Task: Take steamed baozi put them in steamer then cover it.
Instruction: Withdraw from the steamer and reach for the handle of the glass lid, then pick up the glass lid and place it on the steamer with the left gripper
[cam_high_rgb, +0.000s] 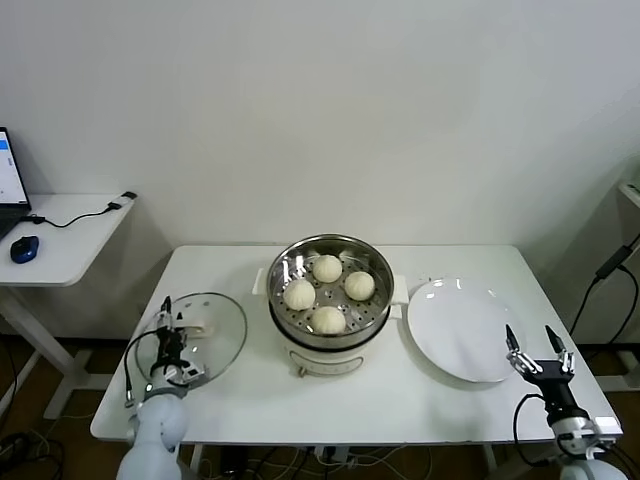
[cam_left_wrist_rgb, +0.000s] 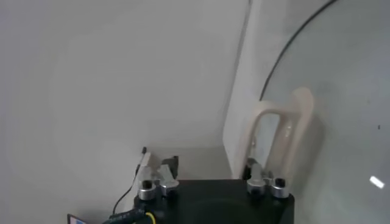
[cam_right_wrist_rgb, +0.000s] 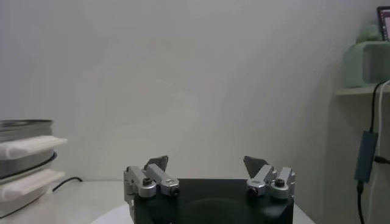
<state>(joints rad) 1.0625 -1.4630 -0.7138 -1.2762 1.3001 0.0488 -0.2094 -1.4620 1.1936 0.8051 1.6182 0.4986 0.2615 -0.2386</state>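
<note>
Four buns (cam_high_rgb: 328, 293) seated in steamer (cam_high_rgb: 283, 307) at table centre. Lid (cam_high_rgb: 222, 338) flat at nine o'clock, awaiting lift. Left gripper (cam_high_rgb: 166, 338) at lid handle (cam_left_wrist_rgb: 286, 131), jaws apart, nothing clamped. Right gripper (cam_high_rgb: 538, 352) parked at four o'clock, jaws apart.

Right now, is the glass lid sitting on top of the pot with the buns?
No, the glass lid lies flat on the table beside the steamer, whose four buns sit uncovered.

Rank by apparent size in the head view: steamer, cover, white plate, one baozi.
1. Steamer, counting its cooker base.
2-3. White plate and cover: look about alike, not ranked.
4. Baozi, clearly smallest.
</note>
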